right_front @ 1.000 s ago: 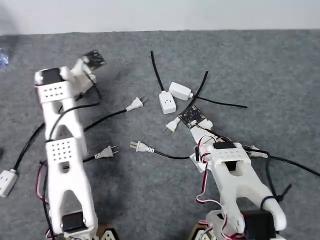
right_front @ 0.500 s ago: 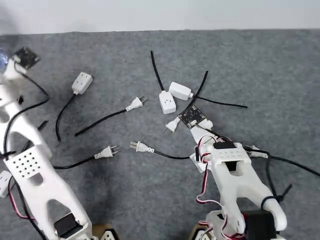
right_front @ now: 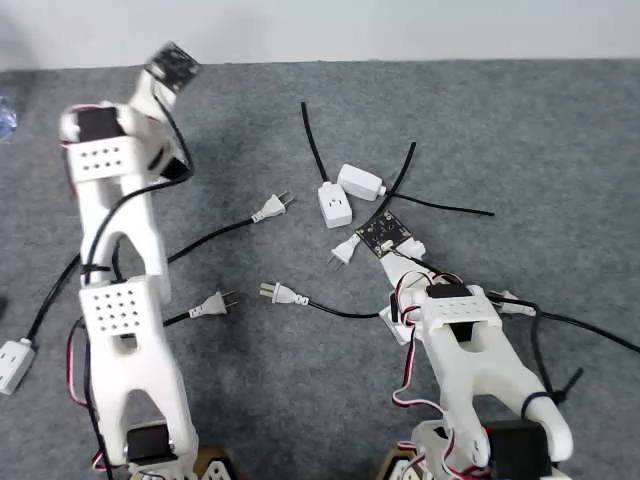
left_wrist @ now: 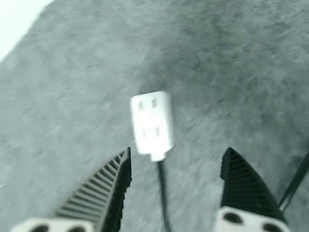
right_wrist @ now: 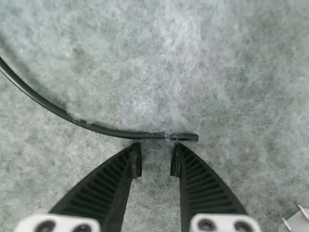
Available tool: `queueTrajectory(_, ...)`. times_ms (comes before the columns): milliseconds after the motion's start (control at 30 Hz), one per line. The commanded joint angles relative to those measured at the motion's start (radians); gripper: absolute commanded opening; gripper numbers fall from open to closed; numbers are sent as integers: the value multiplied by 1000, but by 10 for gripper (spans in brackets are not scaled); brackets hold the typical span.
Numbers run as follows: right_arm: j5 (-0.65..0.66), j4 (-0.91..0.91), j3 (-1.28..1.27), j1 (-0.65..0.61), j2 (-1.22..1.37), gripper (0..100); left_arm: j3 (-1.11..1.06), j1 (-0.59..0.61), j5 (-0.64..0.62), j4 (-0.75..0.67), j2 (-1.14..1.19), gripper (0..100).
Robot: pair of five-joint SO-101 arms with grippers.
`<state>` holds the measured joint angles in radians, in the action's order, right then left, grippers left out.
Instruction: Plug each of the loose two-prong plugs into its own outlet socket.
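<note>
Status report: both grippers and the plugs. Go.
Left gripper open, over a white outlet socket. Right gripper barely open, empty, at a black cord end. Plugs loose on the mat, none in. Black cords crossing by the centre sockets.

White two-prong plug [right_front: 270, 208] loose, prongs toward nearby white socket [right_front: 335, 203].

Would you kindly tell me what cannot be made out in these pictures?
Left wrist view: the white two-slot outlet socket is blurred; its slot shapes are unclear.
Right wrist view: metal prongs are cut off by the picture's corner.
High view: the white left arm hides where the black cord of a white two-prong plug leads.
</note>
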<state>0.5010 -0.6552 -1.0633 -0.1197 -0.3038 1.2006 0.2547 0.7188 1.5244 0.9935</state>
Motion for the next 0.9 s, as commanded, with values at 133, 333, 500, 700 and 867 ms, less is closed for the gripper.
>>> queueTrajectory(133,-3,13,2,-8,-1,104,4,5,-12,-209,137,291)
queueTrajectory(333,-3,13,2,-8,-1,104,4,8,-12,-318,201,291)
queueTrajectory(500,-3,13,2,-8,-1,104,4,8,72,-315,255,290)
queueTrajectory(700,-3,13,2,-8,-1,104,4,9,158,-281,281,161)
queueTrajectory(867,-3,13,2,-8,-1,104,4,9,275,-226,279,50)
